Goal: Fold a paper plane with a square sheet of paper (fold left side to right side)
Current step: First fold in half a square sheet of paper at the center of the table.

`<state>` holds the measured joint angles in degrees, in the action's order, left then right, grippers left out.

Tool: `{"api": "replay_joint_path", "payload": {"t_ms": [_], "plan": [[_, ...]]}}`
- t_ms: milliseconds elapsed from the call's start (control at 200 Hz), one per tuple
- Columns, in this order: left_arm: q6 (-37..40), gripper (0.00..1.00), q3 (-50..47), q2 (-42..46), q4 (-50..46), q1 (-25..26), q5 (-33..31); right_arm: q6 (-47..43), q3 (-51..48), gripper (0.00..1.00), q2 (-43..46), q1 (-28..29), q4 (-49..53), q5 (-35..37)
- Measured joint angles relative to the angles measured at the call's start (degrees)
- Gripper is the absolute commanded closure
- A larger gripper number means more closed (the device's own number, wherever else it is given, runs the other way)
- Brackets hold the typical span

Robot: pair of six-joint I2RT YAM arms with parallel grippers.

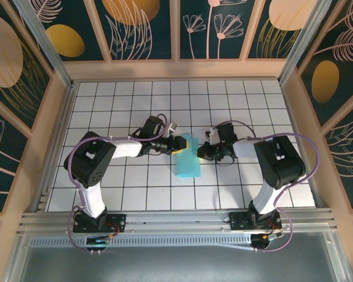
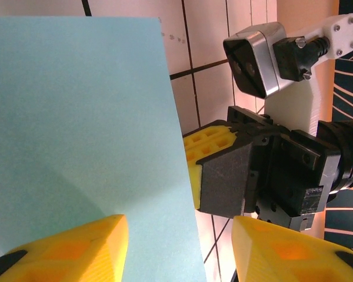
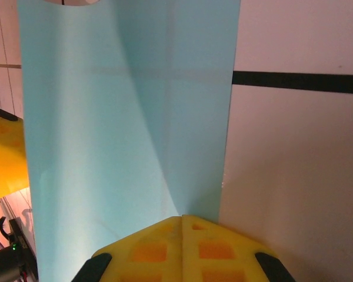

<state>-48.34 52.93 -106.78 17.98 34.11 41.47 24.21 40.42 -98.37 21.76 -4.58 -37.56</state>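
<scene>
Our right gripper (image 3: 182, 228) has its jaws closed tip to tip at the near edge of the square sheet of paper (image 3: 123, 117). It appears to pinch the layer that curls up there, and we judge it holds that flap to control the fold. Our left gripper (image 2: 179, 238) has its jaws spread with the sheet's edge between them, ungripped, probably placed to steady or crease. The sheet lies on the table (image 1: 135, 106) between both grippers, partly flat and partly raised.
</scene>
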Motion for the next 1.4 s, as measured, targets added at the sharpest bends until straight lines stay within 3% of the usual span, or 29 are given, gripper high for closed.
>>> {"api": "replay_joint_path", "payload": {"t_ms": [250, 370, 666, 811, 1176, 1266, 1396], "plan": [[0.1, 0.75, 0.0, 0.0, -0.1, 0.0, -1.0, 0.4, -0.2, 1.00, 5.3, -0.5, -0.5, 0.0], [0.1, 0.81, 0.0, 0.0, -0.2, 0.1, -1.5, 0.4, -1.5, 0.92, 9.2, -2.4, -1.2, -1.0], [0.2, 0.89, 0.0, 0.0, -0.2, 0.1, -1.7, 3.4, -5.9, 0.63, 13.1, -4.2, -4.6, -6.5], [0.2, 0.89, 0.0, 0.0, -0.2, 0.1, -1.7, 5.2, -7.7, 0.58, 13.1, -4.0, -7.7, -8.9], [0.2, 0.92, 0.0, 0.0, -0.2, 0.1, -2.2, 9.7, -7.8, 0.60, 9.7, 0.6, -15.0, -10.6], [0.2, 0.92, 0.0, 0.0, -0.2, 0.1, -2.5, 10.6, -7.7, 0.67, 8.3, 1.7, -16.1, -10.6], [0.2, 0.88, 0.0, 0.0, -0.2, 0.1, -3.0, 11.8, -7.2, 0.88, 7.4, 2.1, -16.6, -10.7]]}}
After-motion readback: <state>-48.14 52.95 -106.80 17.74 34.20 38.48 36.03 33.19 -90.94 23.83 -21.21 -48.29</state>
